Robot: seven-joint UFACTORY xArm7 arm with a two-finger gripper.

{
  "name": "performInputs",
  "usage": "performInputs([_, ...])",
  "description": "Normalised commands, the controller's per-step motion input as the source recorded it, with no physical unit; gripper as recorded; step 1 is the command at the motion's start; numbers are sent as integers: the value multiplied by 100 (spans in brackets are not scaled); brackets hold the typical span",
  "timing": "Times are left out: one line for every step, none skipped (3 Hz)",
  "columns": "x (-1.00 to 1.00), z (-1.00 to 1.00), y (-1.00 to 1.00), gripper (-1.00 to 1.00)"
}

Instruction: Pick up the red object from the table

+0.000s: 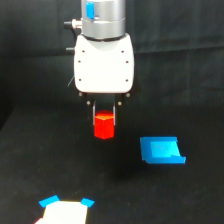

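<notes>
Above the black table [30,165], claw [105,119] grips red object [104,126].

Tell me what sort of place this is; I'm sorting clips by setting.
Probably a lab test bench: a matte black table against a dark backdrop, a white end effector gripping a small red block, and a flat blue plastic piece.

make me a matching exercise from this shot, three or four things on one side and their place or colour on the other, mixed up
Things:
1. red object
2. blue piece
3. gripper
4. white piece with blue corners

Descriptions:
A. at the bottom edge of the exterior view
B. white body, hanging down from the top centre
C. between the fingers, near the middle
D. flat on the table, toward the exterior view's right

Pairs: 1-C, 2-D, 3-B, 4-A
</notes>
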Motion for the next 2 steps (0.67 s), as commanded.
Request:
performInputs([38,13,-20,-92])
performInputs([43,-1,-29,-100])
